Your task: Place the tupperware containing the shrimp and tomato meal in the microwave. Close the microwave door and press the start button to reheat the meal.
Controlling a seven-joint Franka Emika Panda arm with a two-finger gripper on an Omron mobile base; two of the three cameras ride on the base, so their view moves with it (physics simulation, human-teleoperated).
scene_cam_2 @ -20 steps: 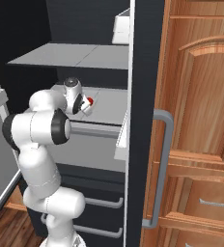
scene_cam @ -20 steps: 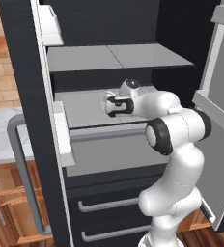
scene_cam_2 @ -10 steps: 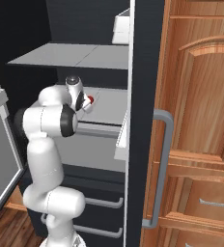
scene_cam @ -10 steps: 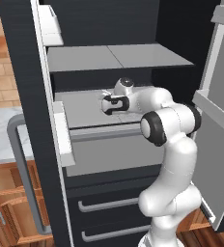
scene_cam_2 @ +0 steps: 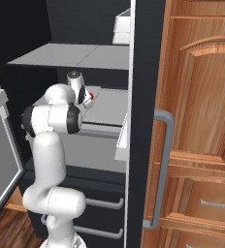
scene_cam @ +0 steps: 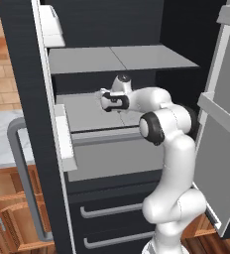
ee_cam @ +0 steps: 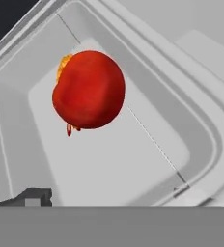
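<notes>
Pincer [scene_cam: 103,100], jaws apart, poised directly over the tupperware [ee_cam: 109,144] on the fridge shelf [scene_cam: 87,116]; tomato [ee_cam: 89,89], hiding the shrimp [ee_cam: 63,62], lies toward eleven o'clock in the hand view.

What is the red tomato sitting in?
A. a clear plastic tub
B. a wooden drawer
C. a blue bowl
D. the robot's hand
A: in the hand view the tomato sits on the pale floor of the tub, with the tub's flared rim running around it and a bit of orange shrimp peeking out behind.
</notes>
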